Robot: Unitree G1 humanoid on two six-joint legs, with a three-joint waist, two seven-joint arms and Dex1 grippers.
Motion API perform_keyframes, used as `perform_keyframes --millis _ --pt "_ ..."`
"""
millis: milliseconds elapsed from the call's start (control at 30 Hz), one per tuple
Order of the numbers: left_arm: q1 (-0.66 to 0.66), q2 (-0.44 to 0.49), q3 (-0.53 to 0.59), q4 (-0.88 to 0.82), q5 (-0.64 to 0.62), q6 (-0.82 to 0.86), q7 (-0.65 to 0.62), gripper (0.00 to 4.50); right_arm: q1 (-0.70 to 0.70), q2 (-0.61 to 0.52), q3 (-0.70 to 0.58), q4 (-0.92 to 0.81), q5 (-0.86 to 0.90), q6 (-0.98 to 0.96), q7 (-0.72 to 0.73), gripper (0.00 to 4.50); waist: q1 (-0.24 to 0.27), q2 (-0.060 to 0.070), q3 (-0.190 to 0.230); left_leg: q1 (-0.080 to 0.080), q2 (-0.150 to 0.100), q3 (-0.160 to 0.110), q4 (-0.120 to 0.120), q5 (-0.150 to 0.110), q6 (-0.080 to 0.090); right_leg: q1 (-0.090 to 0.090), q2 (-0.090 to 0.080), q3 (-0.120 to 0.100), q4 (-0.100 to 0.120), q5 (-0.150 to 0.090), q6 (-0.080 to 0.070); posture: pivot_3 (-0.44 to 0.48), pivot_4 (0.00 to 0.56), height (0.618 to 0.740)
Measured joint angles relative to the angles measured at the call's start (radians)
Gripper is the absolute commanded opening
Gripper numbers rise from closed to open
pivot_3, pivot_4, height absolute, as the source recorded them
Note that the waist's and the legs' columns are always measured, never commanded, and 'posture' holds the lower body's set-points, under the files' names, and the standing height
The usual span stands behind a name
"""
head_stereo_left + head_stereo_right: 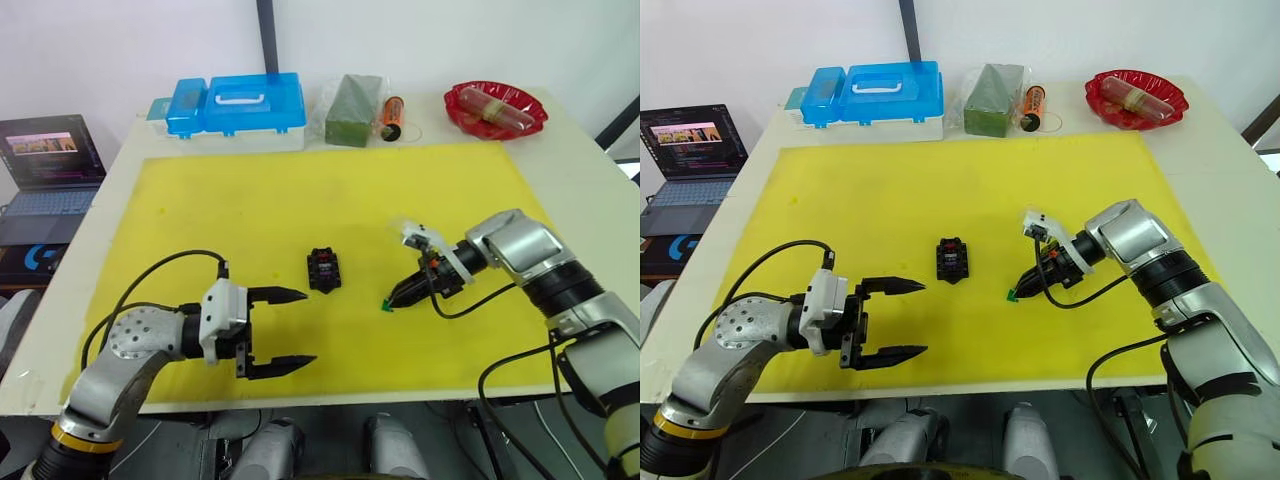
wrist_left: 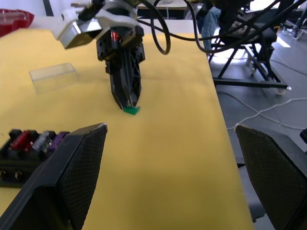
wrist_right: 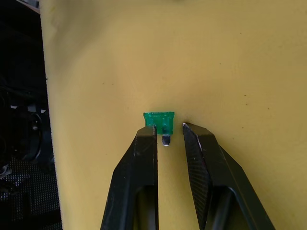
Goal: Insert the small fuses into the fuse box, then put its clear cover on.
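Fuse box: small black block on the yellow mat, about midway between the surface's side edges and nearer its front edge. Head views: its slots are too small to read here. Left pincer lies near the front edge, fingers spread wide, nothing between them. Right pincer points down at the mat, its tips at the green fuse; whether it grips is hard to judge from here. Along the back edge: blue case, green block, orange cylinder, red dish. A laptop stands off the surface's left edge.

Left wrist view: the box is cut off at the frame edge; a red fuse, a pale one and a purple one show on its top, though how deep they sit cannot be told. Clear cover lies on the mat, apart from the box.

Right wrist view: the fingers stand slightly apart, astride the green fuse's metal blade; contact cannot be told. The fuse lies flat on the mat.
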Motion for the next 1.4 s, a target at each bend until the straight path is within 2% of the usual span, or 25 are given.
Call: perform_keyframes --millis 33,167,433,633,800,900,1000,1067,1200,1400 --pt "-0.001 0.0 0.0 0.0 0.0 0.004 0.0 4.5 0.002 0.001 -0.001 0.0 0.0 0.0 0.0 0.89 0.0 0.0 0.0 0.0 0.0 0.0 0.0 0.0 0.0 0.0 0.0 0.0 0.0 0.0 0.0 0.0 0.15 0.74" --pt "-0.001 -0.001 0.0 0.0 0.0 0.009 0.0 4.5 0.004 0.006 -0.002 -0.001 -0.003 -0.001 0.0 0.05 -0.001 0.0 0.0 0.0 0.0 0.0 0.0 0.0 0.0 0.0 0.0 0.0 0.0 0.0 0.0 0.0 0.15 0.74" --pt "0.002 -0.004 0.0 -0.008 0.0 0.017 0.013 4.5 0.02 0.008 -0.021 -0.021 0.004 0.029 0.006 0.02 -0.001 0.0 0.0 0.0 0.0 0.0 0.0 0.0 0.0 0.0 0.0 0.0 0.0 0.0 0.0 0.0 0.15 0.74" --pt "0.012 -0.003 0.0 -0.011 0.0 0.016 0.011 4.5 0.074 -0.021 -0.087 -0.087 0.053 0.136 -0.027 0.02 0.002 0.0 0.0 0.0 0.0 0.0 0.0 0.0 0.0 0.0 0.0 0.0 0.0 0.0 0.0 0.0 0.15 0.74" --pt "0.029 0.001 0.004 -0.012 -0.009 0.016 0.012 4.5 0.191 -0.066 -0.266 -0.28 0.189 0.386 -0.119 0.02 0.004 0.0 0.0 -0.001 0.0 0.0 0.0 0.0 0.0 -0.001 0.0 0.0 0.0 0.0 0.0 0.0 0.15 0.74" --pt "0.05 0.005 0.005 -0.011 -0.01 0.015 0.01 4.5 0.295 0.005 -0.515 -0.44 0.267 0.596 -0.257 0.02 0.002 0.0 0.0 0.0 0.001 0.0 0.0 0.0 0.0 -0.001 0.0 0.001 0.0 0.0 0.0 0.0 0.15 0.74" --pt "0.049 0.005 0.007 -0.01 -0.011 0.012 0.012 4.5 0.396 0.143 -0.738 -0.559 0.341 0.7 -0.441 0.02 0.004 0.0 0.0 0.0 0.001 0.0 -0.001 0.0 0.0 0.0 0.0 0.001 0.001 0.0 0.0 0.0 0.15 0.74" --pt "0.05 0.004 0.011 -0.006 -0.012 0.01 0.011 4.5 0.468 0.283 -0.899 -0.635 0.407 0.718 -0.641 0.02 0.004 -0.001 0.0 0.0 0.0 0.0 -0.001 0.0 0.0 0.0 0.0 0.001 0.001 0.0 0.0 0.0 0.15 0.74" --pt "0.06 0.005 0.022 0.004 -0.024 0.006 -0.003 4.5 0.607 0.493 -1.075 -0.77 0.581 0.719 -1.0 0.02 0.003 0.0 0.0 0.0 0.0 0.0 -0.001 0.0 -0.001 -0.001 0.0 0.001 0.002 0.0 0.0 0.0 0.15 0.74" --pt "0.065 0.011 0.028 0.033 -0.028 -0.017 -0.032 4.5 0.742 0.663 -1.203 -0.908 0.913 0.719 -1.456 0.02 0.0 0.001 0.0 0.002 0.0 0.0 -0.002 0.0 -0.001 0.0 0.001 0.002 0.002 0.0 0.0 0.0 0.15 0.74"
